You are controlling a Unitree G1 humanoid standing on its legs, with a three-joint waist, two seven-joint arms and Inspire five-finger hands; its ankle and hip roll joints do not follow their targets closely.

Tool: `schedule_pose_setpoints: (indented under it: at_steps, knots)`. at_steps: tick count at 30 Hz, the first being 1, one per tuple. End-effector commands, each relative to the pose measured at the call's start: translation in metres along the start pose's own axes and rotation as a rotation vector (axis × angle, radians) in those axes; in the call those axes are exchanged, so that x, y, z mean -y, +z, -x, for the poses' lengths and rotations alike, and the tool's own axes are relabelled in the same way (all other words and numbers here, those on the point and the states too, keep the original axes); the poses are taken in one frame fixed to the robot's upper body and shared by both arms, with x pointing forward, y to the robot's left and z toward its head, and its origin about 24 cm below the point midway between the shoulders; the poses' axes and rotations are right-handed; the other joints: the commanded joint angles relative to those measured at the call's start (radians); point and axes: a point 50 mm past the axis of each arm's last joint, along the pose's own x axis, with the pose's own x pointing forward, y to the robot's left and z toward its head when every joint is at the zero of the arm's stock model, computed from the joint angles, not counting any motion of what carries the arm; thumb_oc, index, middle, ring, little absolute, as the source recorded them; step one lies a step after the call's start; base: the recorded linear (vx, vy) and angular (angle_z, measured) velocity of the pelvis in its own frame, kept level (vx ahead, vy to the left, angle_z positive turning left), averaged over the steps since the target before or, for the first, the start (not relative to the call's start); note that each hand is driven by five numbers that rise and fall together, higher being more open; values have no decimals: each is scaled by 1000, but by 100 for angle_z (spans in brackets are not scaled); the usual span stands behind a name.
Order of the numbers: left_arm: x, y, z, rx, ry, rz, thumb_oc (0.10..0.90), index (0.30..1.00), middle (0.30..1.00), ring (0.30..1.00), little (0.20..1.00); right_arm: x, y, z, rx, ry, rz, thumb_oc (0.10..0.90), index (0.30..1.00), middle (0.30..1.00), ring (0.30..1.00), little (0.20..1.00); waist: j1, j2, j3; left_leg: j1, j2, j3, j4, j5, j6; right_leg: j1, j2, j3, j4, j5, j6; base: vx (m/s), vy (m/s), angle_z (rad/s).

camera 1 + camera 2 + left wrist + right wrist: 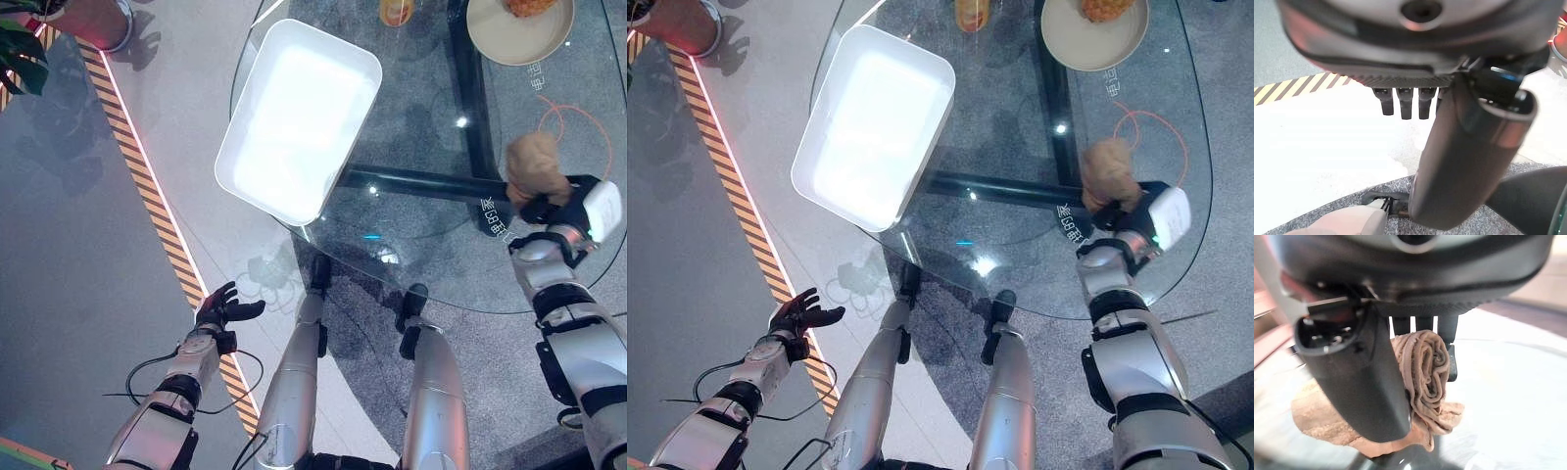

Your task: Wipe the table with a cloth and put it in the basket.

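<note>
A brown cloth is bunched in my right hand, which is shut on it over the right part of the round glass table. In the right wrist view the cloth is folded between thumb and fingers, its lower end trailing on the glass. A white rectangular basket sits on the table's left side, partly overhanging the edge, well left of the cloth. My left hand hangs open at table height over the floor, off the table; its fingers are straight.
A beige plate with food and an orange cup stand at the table's far side. A looping orange line runs by the cloth. A yellow-black striped line crosses the floor at left, near a potted plant.
</note>
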Motion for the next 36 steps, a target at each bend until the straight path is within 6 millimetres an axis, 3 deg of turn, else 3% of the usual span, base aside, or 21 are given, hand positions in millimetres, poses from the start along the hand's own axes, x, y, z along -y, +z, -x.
schedule_pose_setpoints:
  at_steps: [1,8,22,25,32,36]
  knots:
    - [-42,-12,6,-41,108,19,800,900,900,900,900,69,-27,-30,-115,-303,-7,100,300,300,300,200,-26,-28,-22,5,-43,56,151,-183,74,13,40,7,-129,128,25,17,-31,0]
    - [-53,-6,6,-35,130,29,800,900,900,900,900,76,-46,-29,-185,-322,-20,100,300,300,300,200,-40,-36,-22,1,-39,58,149,-185,70,8,51,17,-136,130,28,3,-5,-2]
    - [-60,1,4,-31,134,23,800,900,900,900,900,74,-29,-32,-134,-318,-54,100,300,300,300,200,-41,-41,-22,1,-34,56,148,-185,65,12,55,17,-139,123,25,0,-5,-1]
    - [-59,3,4,-29,131,21,800,900,900,900,900,70,-17,-32,-64,-289,-54,100,300,300,300,200,-41,-41,-22,0,-36,54,149,-186,65,12,56,17,-140,123,24,0,0,0]
    - [-52,4,3,-20,121,16,800,900,900,900,900,45,44,-22,236,-193,-22,100,300,300,300,200,-41,-39,-22,-1,-39,53,149,-185,61,11,53,16,-142,121,24,-2,3,0]
    - [-46,1,3,-19,115,17,800,900,900,900,900,23,89,-3,470,-86,37,100,300,300,300,200,-38,-35,-22,1,-45,54,144,-182,61,12,52,16,-142,117,20,-11,21,-3]
